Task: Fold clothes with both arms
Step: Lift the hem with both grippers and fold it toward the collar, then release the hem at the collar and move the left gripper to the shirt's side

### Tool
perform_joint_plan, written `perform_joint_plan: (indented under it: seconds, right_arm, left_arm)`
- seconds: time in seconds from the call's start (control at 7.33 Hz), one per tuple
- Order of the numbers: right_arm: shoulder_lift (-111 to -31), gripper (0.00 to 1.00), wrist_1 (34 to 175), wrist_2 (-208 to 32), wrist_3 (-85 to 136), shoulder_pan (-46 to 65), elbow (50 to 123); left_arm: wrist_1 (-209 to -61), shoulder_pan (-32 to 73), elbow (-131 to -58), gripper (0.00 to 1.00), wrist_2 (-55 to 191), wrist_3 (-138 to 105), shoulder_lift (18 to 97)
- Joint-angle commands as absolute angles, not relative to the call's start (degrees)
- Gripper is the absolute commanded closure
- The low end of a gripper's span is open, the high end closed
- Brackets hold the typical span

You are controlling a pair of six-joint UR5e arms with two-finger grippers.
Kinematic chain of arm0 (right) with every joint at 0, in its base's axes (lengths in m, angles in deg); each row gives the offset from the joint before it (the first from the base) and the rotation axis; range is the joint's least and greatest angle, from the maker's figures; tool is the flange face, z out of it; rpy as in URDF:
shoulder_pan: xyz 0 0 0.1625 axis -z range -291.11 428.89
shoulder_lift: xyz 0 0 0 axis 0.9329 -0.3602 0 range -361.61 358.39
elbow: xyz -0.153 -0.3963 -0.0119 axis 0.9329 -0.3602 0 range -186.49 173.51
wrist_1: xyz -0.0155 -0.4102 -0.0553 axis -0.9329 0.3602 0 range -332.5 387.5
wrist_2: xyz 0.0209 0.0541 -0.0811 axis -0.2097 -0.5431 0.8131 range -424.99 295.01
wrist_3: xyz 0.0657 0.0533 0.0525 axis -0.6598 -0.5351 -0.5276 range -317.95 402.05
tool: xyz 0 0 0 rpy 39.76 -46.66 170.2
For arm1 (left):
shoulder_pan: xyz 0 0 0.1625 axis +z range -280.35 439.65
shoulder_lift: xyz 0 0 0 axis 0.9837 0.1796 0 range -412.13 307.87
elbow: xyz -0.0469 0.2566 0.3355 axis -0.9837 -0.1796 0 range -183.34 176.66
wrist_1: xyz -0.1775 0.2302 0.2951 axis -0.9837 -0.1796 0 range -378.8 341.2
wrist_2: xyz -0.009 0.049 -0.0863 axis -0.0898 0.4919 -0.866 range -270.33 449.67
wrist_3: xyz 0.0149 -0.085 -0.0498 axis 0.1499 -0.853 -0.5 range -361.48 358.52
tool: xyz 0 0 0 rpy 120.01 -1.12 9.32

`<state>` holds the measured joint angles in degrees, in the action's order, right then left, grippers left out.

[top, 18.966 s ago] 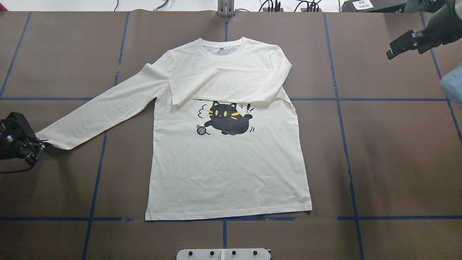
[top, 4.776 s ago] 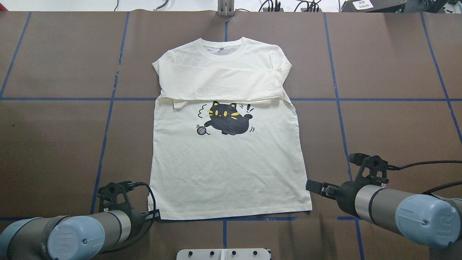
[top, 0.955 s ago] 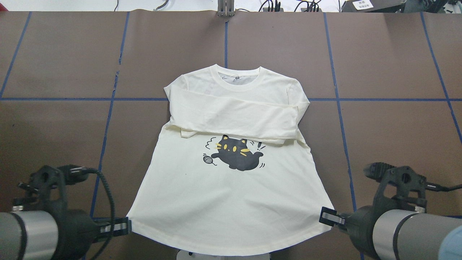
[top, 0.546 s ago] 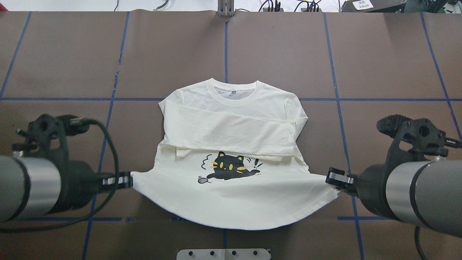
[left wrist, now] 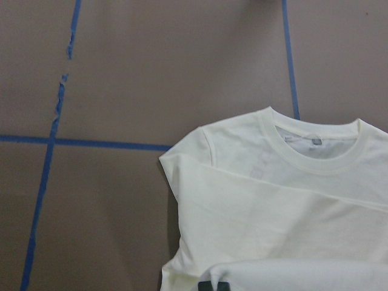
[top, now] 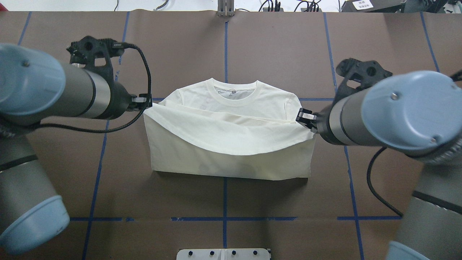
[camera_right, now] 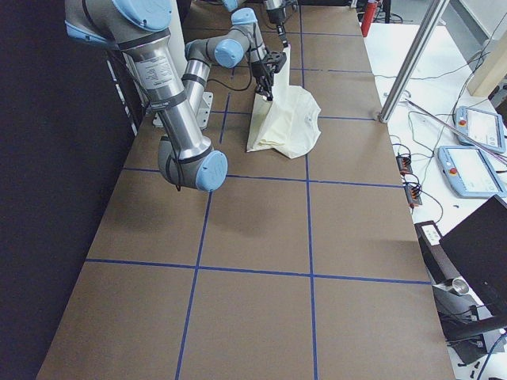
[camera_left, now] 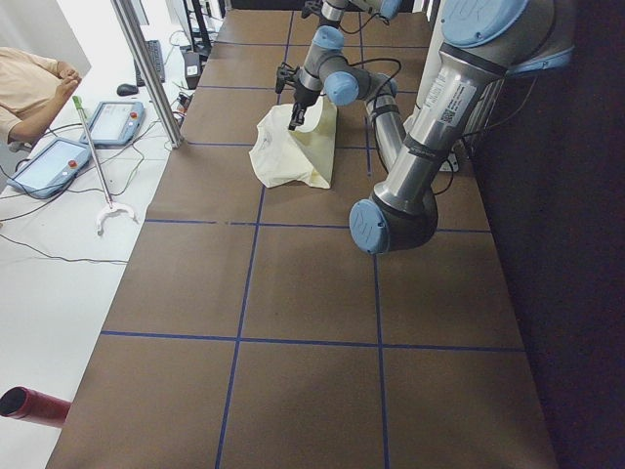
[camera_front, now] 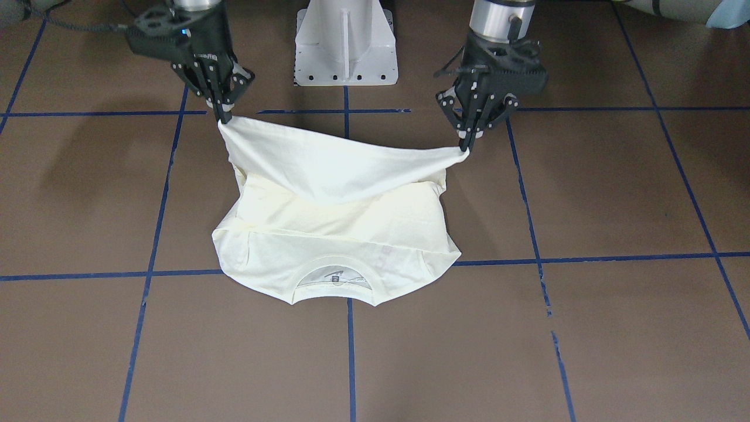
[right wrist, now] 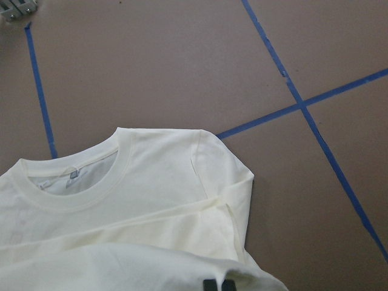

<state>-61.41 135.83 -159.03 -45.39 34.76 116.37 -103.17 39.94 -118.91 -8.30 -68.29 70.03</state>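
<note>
1. Two grippers hold one cream-white shirt (top: 231,159) by its hem corners. It sits about midway across the brown tabletop (top: 288,47), its neckband (top: 234,94) toward the far edge from the robot.
2. Left gripper (top: 146,103): the jaws are pinched almost together on one hem corner, with only the thickness of the cloth between the fingertips. It hangs above the tabletop, level with the shirt's shoulder on that side.
3. Between the two grips the hem is lifted and sags in a shallow curve, plain white side up. It lies over the lower body and reaches the folded sleeves (camera_front: 351,220) that cross the chest.
4. Along the side nearest the robot, the doubled cloth forms a straight fold resting on the tabletop, just short of the blue tape line (top: 252,218) parallel to the near edge.
5. Right gripper (top: 302,116): the jaws are clamped the same way on the other hem corner, beside the opposite shoulder and clear of the tabletop.
6. Each wrist view shows the fingertips (left wrist: 214,285) at its bottom edge against the cloth, and the neckband flat on the tabletop ahead.
</note>
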Motion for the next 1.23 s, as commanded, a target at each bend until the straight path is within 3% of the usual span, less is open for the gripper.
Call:
perform_joint_plan:
  seconds: [0.0,0.41,1.09]
  right_arm:
    - [-61.02,1.0,118.37,-159.29,-42.86,31.28,99.13]
    - [-61.02,1.0,112.58,-159.21,-40.22,30.74,88.9]
    - [-61.81,1.0,112.58,-159.12,-36.71,29.6,88.34]
  left_arm:
    - [-119.97,38.52,-100.54,1.0,-7.98,-66.96,72.23]
    - [-128.2,38.87,-90.63,1.0,-7.8,-66.96,72.32]
    - [-128.66,40.72,-90.35,1.0,-7.8,-66.96,71.71]
